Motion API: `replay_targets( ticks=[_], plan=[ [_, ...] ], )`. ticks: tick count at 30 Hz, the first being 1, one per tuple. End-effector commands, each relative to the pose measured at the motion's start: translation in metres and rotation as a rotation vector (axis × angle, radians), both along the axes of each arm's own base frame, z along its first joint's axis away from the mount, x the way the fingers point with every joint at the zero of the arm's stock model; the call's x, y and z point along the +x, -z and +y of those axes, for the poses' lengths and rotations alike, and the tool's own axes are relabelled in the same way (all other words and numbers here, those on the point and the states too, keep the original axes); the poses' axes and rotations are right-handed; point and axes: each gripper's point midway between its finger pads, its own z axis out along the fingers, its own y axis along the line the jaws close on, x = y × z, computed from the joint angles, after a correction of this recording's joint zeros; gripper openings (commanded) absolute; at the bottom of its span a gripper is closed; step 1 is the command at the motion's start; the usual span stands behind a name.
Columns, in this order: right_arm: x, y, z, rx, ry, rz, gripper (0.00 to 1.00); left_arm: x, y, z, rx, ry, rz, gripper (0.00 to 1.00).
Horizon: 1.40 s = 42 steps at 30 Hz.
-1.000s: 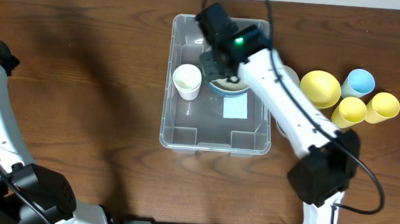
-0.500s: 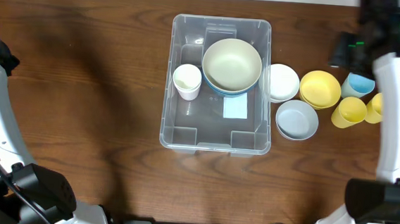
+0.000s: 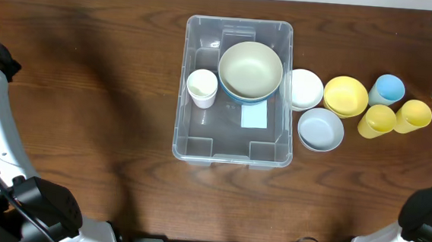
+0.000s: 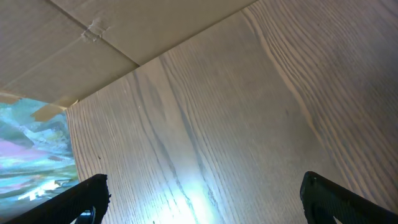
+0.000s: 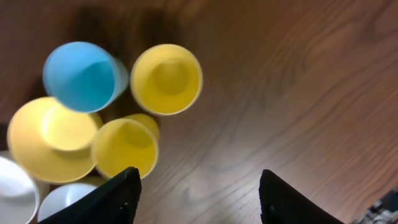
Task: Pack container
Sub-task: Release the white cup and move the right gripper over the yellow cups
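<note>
Inside, the container point(image 3: 223, 134) holds a cream bowl point(image 3: 251, 68) and white cup point(image 3: 201, 87).

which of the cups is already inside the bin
The white cup, upright inside the container; the blue cup and both yellow cups stand outside on the table.

You see a clear container point(image 3: 230, 137), pale label point(image 3: 254, 116). A blue cup point(image 3: 387, 89), yellow bowl point(image 3: 345, 95), dark wood-grain table point(image 3: 88, 89).

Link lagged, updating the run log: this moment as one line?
container: cream bowl, white cup inside | right gripper: open, empty, beside yellow cups | left gripper: open, empty, over table
</note>
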Motion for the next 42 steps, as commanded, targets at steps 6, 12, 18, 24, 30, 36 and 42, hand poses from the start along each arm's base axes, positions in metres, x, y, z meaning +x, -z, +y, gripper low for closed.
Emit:
replay_targets(
  ticks=[6, 12, 18, 24, 30, 36, 42],
  plan=[
    [-0.008, 0.06, -0.004, 0.148, 0.029, -0.013, 0.63, -0.002, 0.001, 0.004, 0.012, -0.008, 0.018, 0.98],
    [-0.006, 0.099, 0.0, 0.198, 0.03, -0.044, 0.62, -0.002, 0.001, 0.004, 0.012, -0.008, 0.018, 0.98],
    [-0.002, 0.125, -0.001, 0.187, 0.026, -0.073, 0.61, -0.002, 0.001, 0.004, 0.012, -0.008, 0.018, 0.98],
    [0.004, 0.136, -0.005, 0.163, 0.024, -0.109, 0.6, -0.002, 0.001, 0.004, 0.012, -0.008, 0.018, 0.98],
    [0.009, 0.137, -0.009, 0.148, 0.034, -0.139, 0.59, -0.002, 0.001, 0.004, 0.012, -0.008, 0.018, 0.98],
    [0.012, 0.136, -0.005, 0.169, 0.025, -0.152, 0.59, -0.002, 0.001, 0.004, 0.012, -0.008, 0.018, 0.98],
    [0.023, 0.133, 0.012, 0.254, -0.051, -0.208, 0.6, -0.002, 0.001, 0.004, 0.012, -0.008, 0.018, 0.98]
  ],
)
